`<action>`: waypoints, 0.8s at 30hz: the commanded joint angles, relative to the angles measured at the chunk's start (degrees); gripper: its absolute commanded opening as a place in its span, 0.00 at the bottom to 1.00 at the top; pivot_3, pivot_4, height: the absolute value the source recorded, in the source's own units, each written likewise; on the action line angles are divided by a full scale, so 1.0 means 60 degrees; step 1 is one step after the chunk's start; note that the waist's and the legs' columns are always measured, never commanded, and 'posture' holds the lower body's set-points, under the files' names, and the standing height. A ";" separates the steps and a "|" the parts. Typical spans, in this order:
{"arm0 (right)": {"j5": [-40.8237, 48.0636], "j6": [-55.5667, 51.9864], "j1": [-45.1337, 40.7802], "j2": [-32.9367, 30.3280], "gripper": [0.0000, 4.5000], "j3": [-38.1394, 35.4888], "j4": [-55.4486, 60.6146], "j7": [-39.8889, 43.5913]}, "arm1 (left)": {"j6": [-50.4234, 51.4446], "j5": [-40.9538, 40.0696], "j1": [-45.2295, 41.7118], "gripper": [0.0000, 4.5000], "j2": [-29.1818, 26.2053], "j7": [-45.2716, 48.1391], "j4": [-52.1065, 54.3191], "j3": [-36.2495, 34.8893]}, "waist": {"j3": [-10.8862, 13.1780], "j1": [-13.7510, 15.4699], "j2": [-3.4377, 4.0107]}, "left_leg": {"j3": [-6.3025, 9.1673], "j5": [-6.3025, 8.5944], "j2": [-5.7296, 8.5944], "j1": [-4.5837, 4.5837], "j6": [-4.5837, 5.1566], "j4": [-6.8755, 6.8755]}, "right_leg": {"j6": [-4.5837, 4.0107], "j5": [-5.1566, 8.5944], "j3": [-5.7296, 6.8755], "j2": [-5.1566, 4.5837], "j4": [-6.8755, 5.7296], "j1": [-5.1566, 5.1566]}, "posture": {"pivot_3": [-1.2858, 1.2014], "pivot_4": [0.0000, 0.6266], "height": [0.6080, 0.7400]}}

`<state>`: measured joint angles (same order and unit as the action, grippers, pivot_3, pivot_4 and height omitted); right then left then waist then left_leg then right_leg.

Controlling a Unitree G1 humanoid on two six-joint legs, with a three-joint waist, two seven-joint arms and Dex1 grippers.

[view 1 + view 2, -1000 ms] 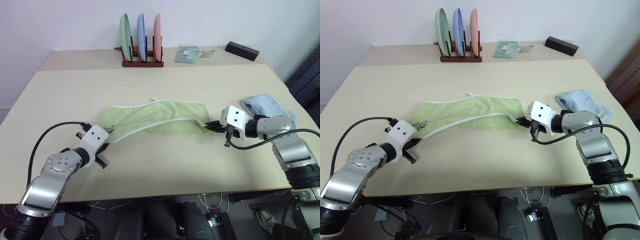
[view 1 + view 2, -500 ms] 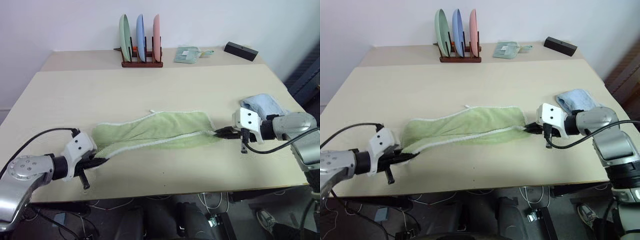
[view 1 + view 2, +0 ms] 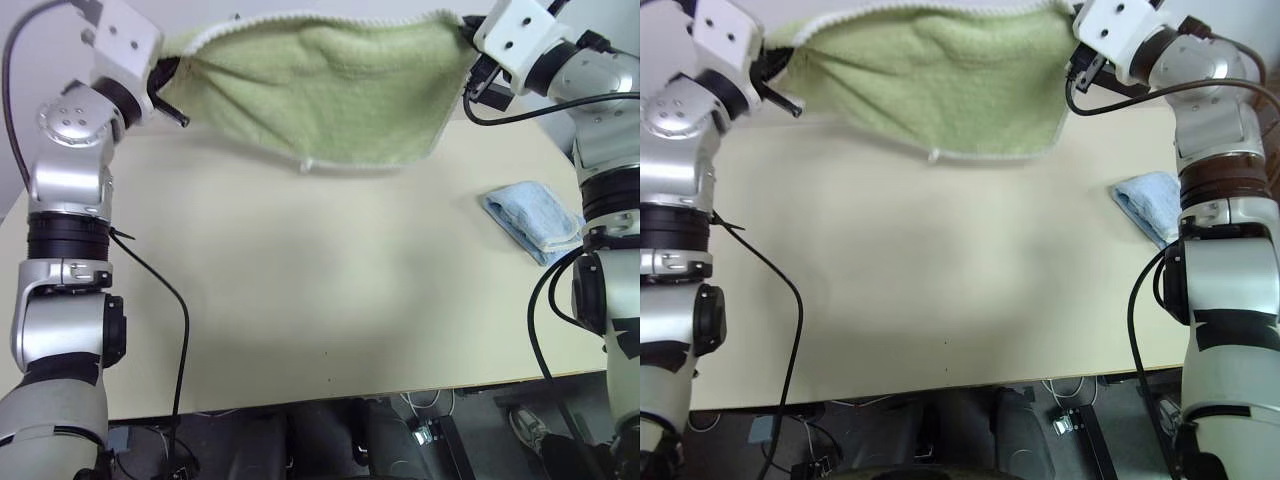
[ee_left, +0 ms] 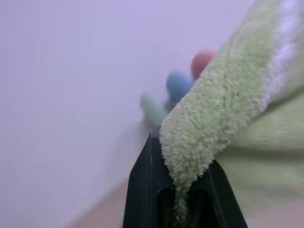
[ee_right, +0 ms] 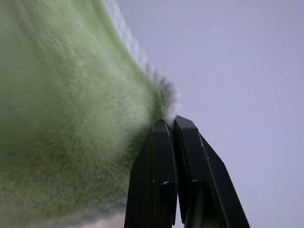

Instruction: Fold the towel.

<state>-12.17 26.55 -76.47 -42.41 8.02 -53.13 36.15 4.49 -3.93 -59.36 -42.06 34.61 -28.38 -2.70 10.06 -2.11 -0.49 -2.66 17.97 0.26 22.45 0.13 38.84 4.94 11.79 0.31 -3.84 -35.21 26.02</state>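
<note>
The light green towel (image 3: 320,85) with white edging hangs in the air high above the table, stretched between my two grippers. My left gripper (image 3: 168,68) is shut on its left top corner, and in the left wrist view the terry cloth (image 4: 213,123) is pinched between the black fingers (image 4: 142,190). On the right, my right gripper (image 3: 468,40) is shut on the other top corner, where the towel's edge (image 5: 161,102) meets the closed fingertips. The towel's lower edge (image 3: 985,155) sags in a curve, free of the table.
A pale blue cloth (image 3: 535,220) lies folded near the table's right edge, below my right arm. The beige table (image 3: 300,290) spreads out beneath the hanging towel. Blurred plates (image 4: 178,85) show behind the cloth in the left wrist view.
Both grippers have risen steeply with the towel's corners in them. The towel has come off the table and now hangs spread between them. The head camera view has not shifted.
</note>
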 commanded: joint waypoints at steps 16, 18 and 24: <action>0.4380 -0.5538 0.9149 -0.2688 0.00 -0.0540 0.9035 0.6688 | 0.4344 -0.3250 1.1222 0.00 -0.2473 0.4029 0.8702 -0.2119 | 0.0011 0.0284 -0.0001 | -0.0039 0.0079 0.0007 -0.0152 0.0133 0.0076 | 0.0002 -0.0003 0.0010 -0.0108 -0.0012 -0.0155 | 0.52 0.24 1.00; 0.4416 -0.5639 0.9400 -0.2782 0.00 -0.0661 0.9277 0.6700 | 0.4471 -0.3345 1.1564 0.00 -0.2576 0.4106 0.8942 -0.2243 | 0.0010 0.0264 -0.0002 | -0.0037 0.0079 0.0007 -0.0169 0.0132 0.0076 | -0.0004 0.0000 0.0011 -0.0109 -0.0007 -0.0171 | 0.52 0.24 1.00; 0.4691 -0.6046 0.9550 -0.2768 0.00 -0.0971 0.9489 0.6840 | 0.5065 -0.3767 1.2069 0.00 -0.2637 0.4220 0.9244 -0.2736 | 0.0010 0.0246 -0.0002 | -0.0037 0.0080 0.0007 -0.0175 0.0133 0.0069 | -0.0005 0.0002 0.0020 -0.0096 -0.0007 -0.0173 | 0.52 0.24 1.00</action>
<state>14.21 -9.11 -18.82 -58.04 4.37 1.87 76.71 34.20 -25.27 12.94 -57.39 59.60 25.57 -16.82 10.12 -0.63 -0.50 -2.88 18.45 0.30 21.42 0.93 39.26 4.92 11.80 0.44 -4.41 -35.23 25.00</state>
